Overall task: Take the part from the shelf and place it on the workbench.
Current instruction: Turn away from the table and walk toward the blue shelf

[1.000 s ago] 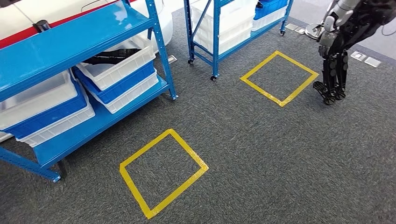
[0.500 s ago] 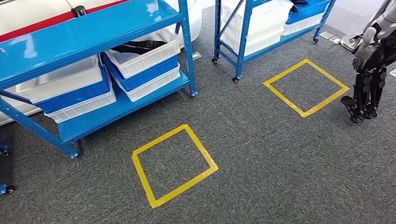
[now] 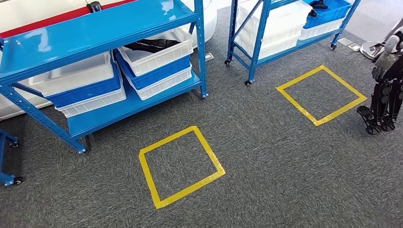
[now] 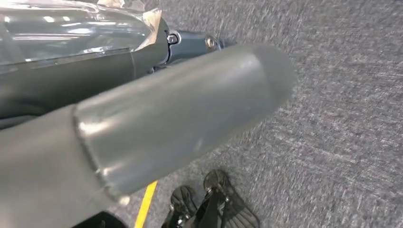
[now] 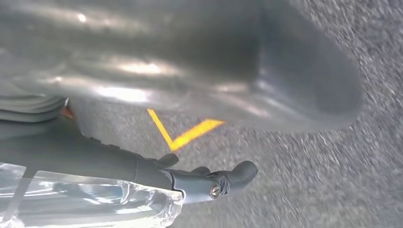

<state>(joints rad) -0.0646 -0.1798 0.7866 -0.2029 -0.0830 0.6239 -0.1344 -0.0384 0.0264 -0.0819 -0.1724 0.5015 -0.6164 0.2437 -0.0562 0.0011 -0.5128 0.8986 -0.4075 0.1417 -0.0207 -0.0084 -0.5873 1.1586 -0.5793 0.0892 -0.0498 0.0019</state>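
Note:
A black part (image 3: 148, 46) lies in a white bin (image 3: 159, 57) on the lower level of the near blue shelf (image 3: 95, 28), at the upper left of the head view. My right hand (image 3: 382, 102) hangs out of the head view, fingers pointing down at the carpet and holding nothing. Its wrist view shows the thumb of the right hand (image 5: 190, 71) over the carpet and a corner of yellow tape. My left hand (image 4: 180, 118) hangs over the grey carpet, its thumb and fingers stretched out with nothing in them.
A second blue shelf (image 3: 259, 42) on wheels with white and blue bins stands behind. Two yellow tape squares mark the carpet, one close in front (image 3: 147, 175) and one further right (image 3: 296, 106). A blue wheeled frame (image 3: 5, 178) sits at the left edge.
The whole picture has shifted: the camera has turned, so both shelves and the tape squares now sit further right. Both arms still hang at my sides.

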